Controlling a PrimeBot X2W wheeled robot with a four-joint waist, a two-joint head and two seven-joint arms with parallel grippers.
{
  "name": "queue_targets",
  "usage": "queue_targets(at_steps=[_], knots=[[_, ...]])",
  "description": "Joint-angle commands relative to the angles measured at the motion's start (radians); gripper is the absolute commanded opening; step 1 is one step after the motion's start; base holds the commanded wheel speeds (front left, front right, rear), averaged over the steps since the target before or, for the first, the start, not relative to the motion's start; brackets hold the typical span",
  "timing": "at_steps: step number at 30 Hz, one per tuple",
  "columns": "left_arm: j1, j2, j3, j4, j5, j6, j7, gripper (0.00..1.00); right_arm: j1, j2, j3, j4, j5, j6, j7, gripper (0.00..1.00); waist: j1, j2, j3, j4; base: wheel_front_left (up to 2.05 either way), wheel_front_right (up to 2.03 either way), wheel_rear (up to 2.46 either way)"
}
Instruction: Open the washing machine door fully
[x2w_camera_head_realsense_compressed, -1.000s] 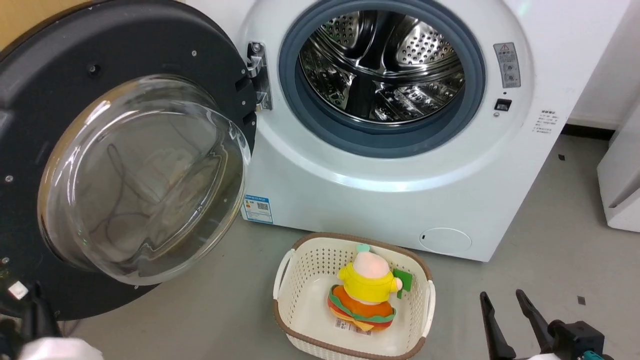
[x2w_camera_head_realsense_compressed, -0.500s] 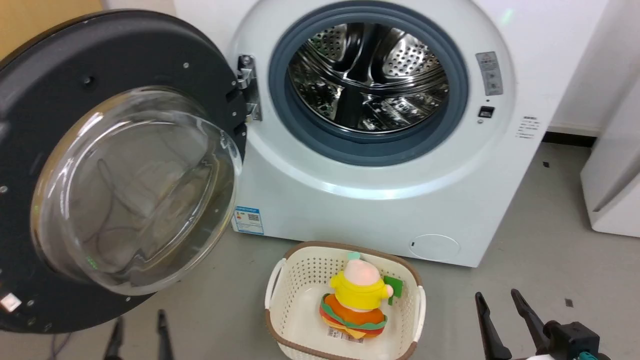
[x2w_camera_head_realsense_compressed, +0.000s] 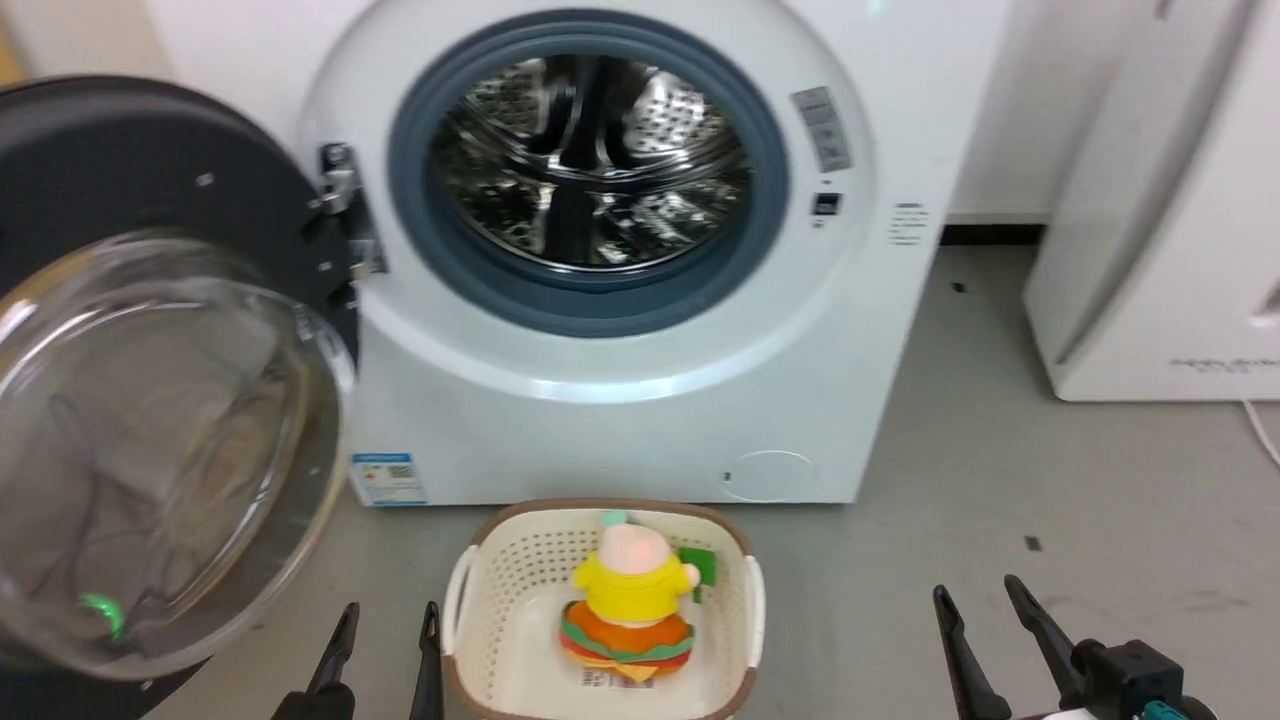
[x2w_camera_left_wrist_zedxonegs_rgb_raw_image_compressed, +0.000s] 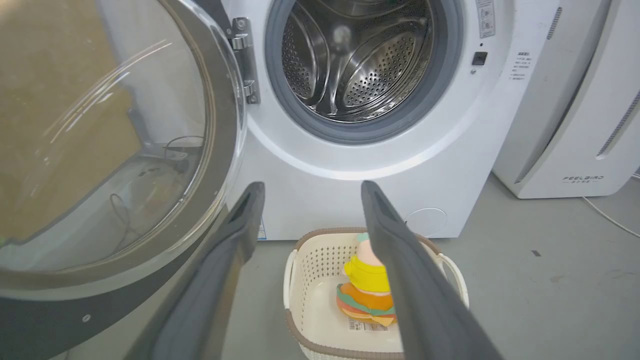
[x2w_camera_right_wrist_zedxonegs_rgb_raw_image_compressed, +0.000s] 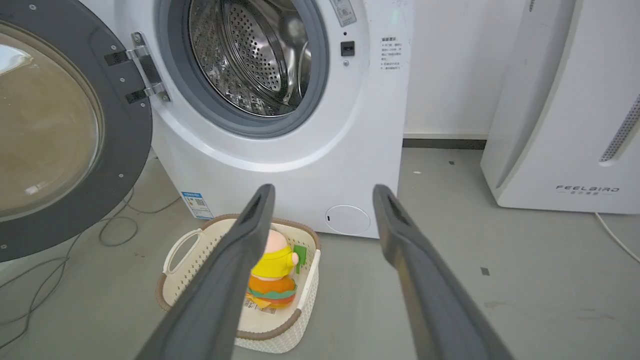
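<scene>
Both empty and parted: left claw (x2w_camera_head_realsense_compressed: 391, 607), right claw (x2w_camera_head_realsense_compressed: 976, 586); door (x2w_camera_head_realsense_compressed: 160, 440) stands wide open beside the washer (x2w_camera_head_realsense_compressed: 600, 430).

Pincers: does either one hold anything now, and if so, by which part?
Nothing is held. The left pincer and the right pincer are both open and empty.

Washing machine door (x2w_camera_left_wrist_zedxonegs_rgb_raw_image_compressed: 100, 150) stands open (left claw (x2w_camera_left_wrist_zedxonegs_rgb_raw_image_compressed: 311, 187) spread).
</scene>
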Motion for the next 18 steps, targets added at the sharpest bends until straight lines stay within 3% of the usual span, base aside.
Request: queue_targets(at_steps=[1, 6, 16, 17, 18], knots=[[-0.013, 0.002, 0.001, 0.001, 0.000, 0.000, -0.005, 1.00, -0.002, 0.002, 0.002, -0.006, -0.008, -0.001, 0.001, 1.00, 0.0000, 0.0000, 0.000, -0.036, 0.00, 0.00, 0.00], [-0.008, 0.002, 0.006, 0.012, -0.009, 0.016, -0.005, 1.00, -0.017, 0.002, 0.013, -0.009, -0.012, -0.001, 0.006, 1.00, 0.0000, 0.0000, 0.000, -0.084, 0.00, 0.00, 0.00], [0.004, 0.001, 0.013, 0.016, -0.018, 0.032, -0.005, 1.00, -0.011, 0.002, 0.033, -0.013, -0.013, -0.001, 0.004, 1.00, 0.0000, 0.0000, 0.000, -0.089, 0.00, 0.00, 0.00], [-0.001, 0.000, 0.012, 0.017, -0.011, 0.028, 0.000, 0.00, -0.002, 0.000, 0.032, -0.008, -0.007, 0.000, 0.006, 0.00, 0.0000, 0.0000, 0.000, -0.090, 0.00, 0.00, 0.00], [-0.001, 0.000, 0.013, 0.018, -0.012, 0.029, 0.001, 0.00, -0.001, 0.000, 0.032, -0.008, -0.007, 0.000, 0.006, 0.00, 0.0000, 0.0000, 0.000, -0.089, 0.00, 0.00, 0.00]])
